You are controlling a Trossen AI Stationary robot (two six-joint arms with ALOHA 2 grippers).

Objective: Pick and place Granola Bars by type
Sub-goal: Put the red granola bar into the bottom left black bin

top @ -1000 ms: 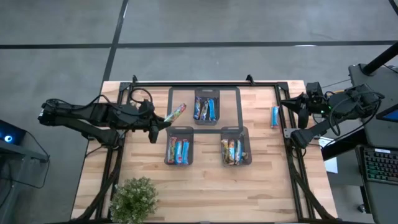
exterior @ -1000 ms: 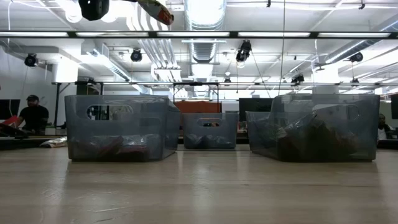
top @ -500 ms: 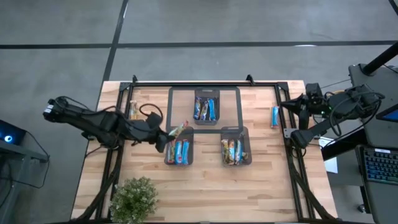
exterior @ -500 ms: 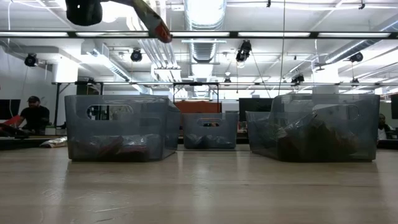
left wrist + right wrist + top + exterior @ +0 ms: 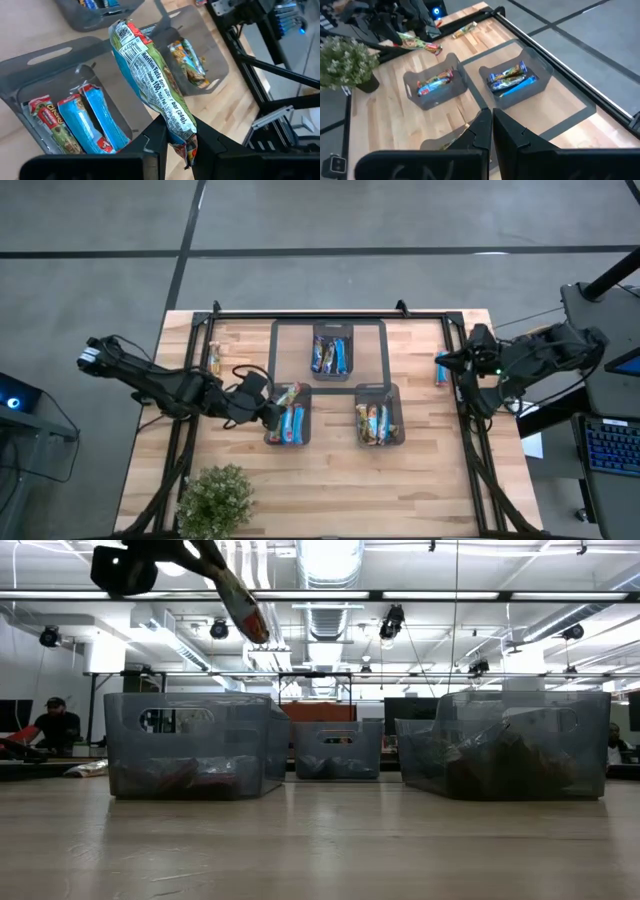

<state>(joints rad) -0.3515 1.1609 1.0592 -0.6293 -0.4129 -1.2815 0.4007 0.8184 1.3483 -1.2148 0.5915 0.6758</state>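
Observation:
My left gripper [image 5: 268, 406] [image 5: 181, 142] is shut on one granola bar [image 5: 287, 394] [image 5: 240, 606], whose white printed back faces the left wrist view. It hangs over the left rim of the near left bin [image 5: 288, 420] [image 5: 190, 745], which holds red and blue bars. The far middle bin [image 5: 332, 352] and near right bin [image 5: 380, 420] also hold bars. A blue bar [image 5: 441, 368] lies flat on the table at the right, and a brownish bar [image 5: 213, 358] at the far left. My right gripper [image 5: 447, 359] [image 5: 491, 120] is shut and bare, just beside the blue bar. My left gripper pinches the bar near its crimped end [image 5: 184, 131] between its two fingers. The fingers come slanting down from the table's left, and the bar runs on ahead of them. The bar is lifted clear and tilts down toward the near left bin.
A potted plant [image 5: 215, 498] stands at the near left corner. A dark metal frame [image 5: 330, 313] runs along the table's far edge and both sides. Bare wood lies in front of the two near bins.
My left gripper has carried the bar down and toward the table's near right, from beside the far middle bin to over the near left bin, rolling its wrist. The bar's free end has tipped downward. My right gripper has reached a little toward the blue bar.

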